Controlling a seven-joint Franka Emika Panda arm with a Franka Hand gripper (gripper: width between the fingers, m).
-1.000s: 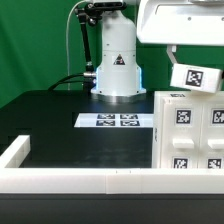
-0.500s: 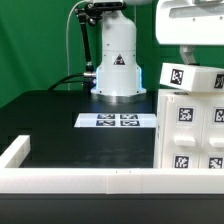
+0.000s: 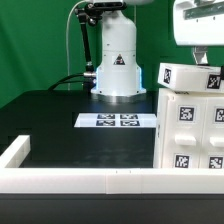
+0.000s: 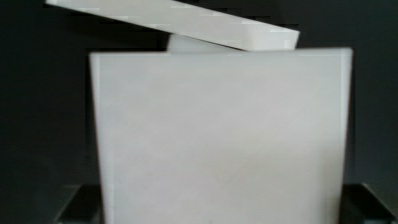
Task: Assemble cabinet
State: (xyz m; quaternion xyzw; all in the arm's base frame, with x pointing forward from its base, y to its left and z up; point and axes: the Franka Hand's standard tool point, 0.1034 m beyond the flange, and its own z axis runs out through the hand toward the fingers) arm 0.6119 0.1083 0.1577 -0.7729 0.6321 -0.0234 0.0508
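The end effector [image 3: 205, 58] was seen only at the upper edge of the exterior view, where its white housing ran out of frame; its fingers could hardly be made out there, but it was more than half open, with a block held between them. Directly beneath it the small tagged white block [image 3: 190, 77] was seen, held at the top of the cabinet [image 3: 190, 130] and slightly tilted. In the wrist view the same block [image 4: 178, 22] was shown as a broad blank white face between the fingers [image 4: 214, 130]. Whether the block already touched the cabinet could not be decided.

The step in hand was judged to be the fitting of this block onto the cabinet. The next move would call for the block to be squared with the cabinet's top edge before being pressed home or let go, since a skewed part might jam or slide off.

Farther out, away from the end effector, the marker board [image 3: 117, 121] lay flat on the black bench [image 3: 60, 125], in front of the arm's white base [image 3: 117, 65]. A low white rail [image 3: 70, 178] bounded the near side of the bench. A green backdrop [image 3: 35, 40] closed the room behind.
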